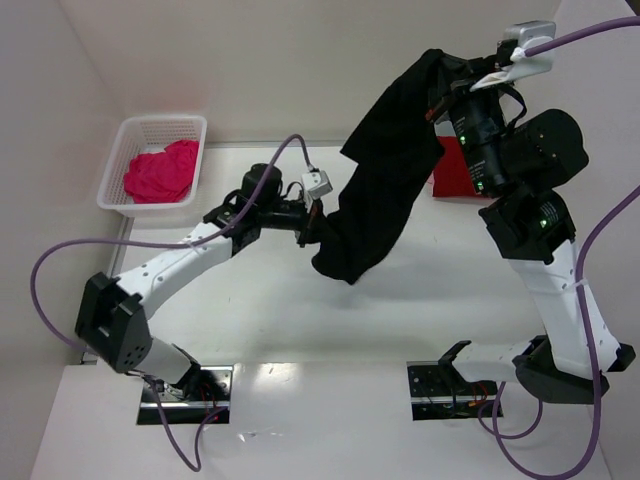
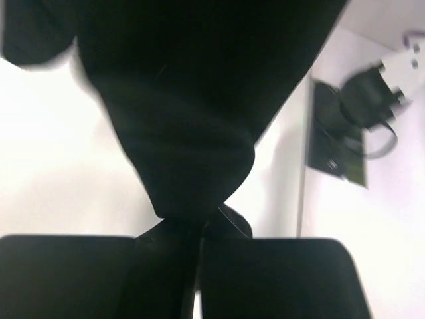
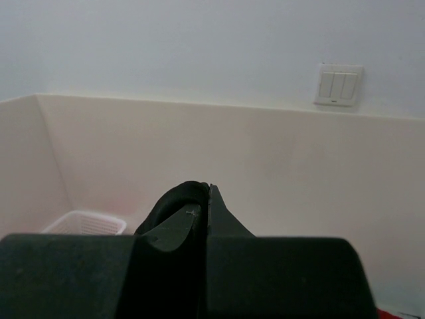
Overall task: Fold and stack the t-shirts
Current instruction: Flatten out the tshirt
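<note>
Over the table [image 1: 300, 320], held aloft slantwise: black t-shirt [image 1: 385, 170], top end clamped in right gripper [image 1: 445, 75], lower edge pinched tight in left gripper [image 1: 312, 228]. Well left of black t-shirt, white basket [image 1: 118, 150] containing pink t-shirt [image 1: 160, 172]. Just right, dark red t-shirt [image 1: 455, 172], partly behind right arm.

The black t-shirt [image 1: 385, 170] hangs between the right end effector [image 1: 447, 68], clamped on its top, and the left end effector [image 1: 313, 228], pinching its lower edge. A dark red t-shirt [image 1: 455, 172] lies near the right end effector. A pink t-shirt [image 1: 160, 172] fills the white mesh basket [image 1: 150, 124], well left of the left end effector.
</note>
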Robot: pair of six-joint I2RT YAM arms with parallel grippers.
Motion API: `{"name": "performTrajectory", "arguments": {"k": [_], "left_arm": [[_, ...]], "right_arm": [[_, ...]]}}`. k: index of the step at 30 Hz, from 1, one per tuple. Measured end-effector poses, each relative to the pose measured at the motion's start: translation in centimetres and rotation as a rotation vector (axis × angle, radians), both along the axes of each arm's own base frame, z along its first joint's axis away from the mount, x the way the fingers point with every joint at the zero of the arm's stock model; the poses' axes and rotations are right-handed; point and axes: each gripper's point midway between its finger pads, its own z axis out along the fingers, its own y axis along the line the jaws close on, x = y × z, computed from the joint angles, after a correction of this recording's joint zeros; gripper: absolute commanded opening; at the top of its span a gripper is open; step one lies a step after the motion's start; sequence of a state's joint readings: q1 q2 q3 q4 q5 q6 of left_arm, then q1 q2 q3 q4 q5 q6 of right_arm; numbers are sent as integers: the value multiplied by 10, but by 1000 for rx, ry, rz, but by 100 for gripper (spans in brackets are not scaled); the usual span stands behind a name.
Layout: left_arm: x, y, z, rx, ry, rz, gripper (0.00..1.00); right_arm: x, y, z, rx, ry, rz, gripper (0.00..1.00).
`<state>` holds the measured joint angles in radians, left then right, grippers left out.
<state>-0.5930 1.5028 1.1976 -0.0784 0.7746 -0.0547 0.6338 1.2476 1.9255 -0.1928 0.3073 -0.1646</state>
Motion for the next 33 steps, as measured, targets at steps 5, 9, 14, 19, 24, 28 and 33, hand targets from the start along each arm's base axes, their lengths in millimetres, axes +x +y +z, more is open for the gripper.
{"name": "performTrajectory", "arguments": {"k": [5,9,14,19,24,28,33], "left_arm": [[10,21,58,-53,-178,149,0],[25,49,105,-82,-308,282,0],[46,89,173,-89,-501,473,4],[53,120,198,-55,-585,582,8],[58,139,171,-18,-520,647,34],[41,135,129,-5,-402,605,57],[21,123,99,-46,-269,536,82]], "right_arm": [[10,-1,-13,-3,21,-40,0],[17,-4,-21,1,28,-79,0],[28,-13,-35,21,35,-153,0],[27,-23,-30,46,14,-184,0],[10,-33,-7,73,-45,-177,0],[-5,-38,18,99,-104,-154,0],[-14,-38,35,107,-148,-124,0]]}}
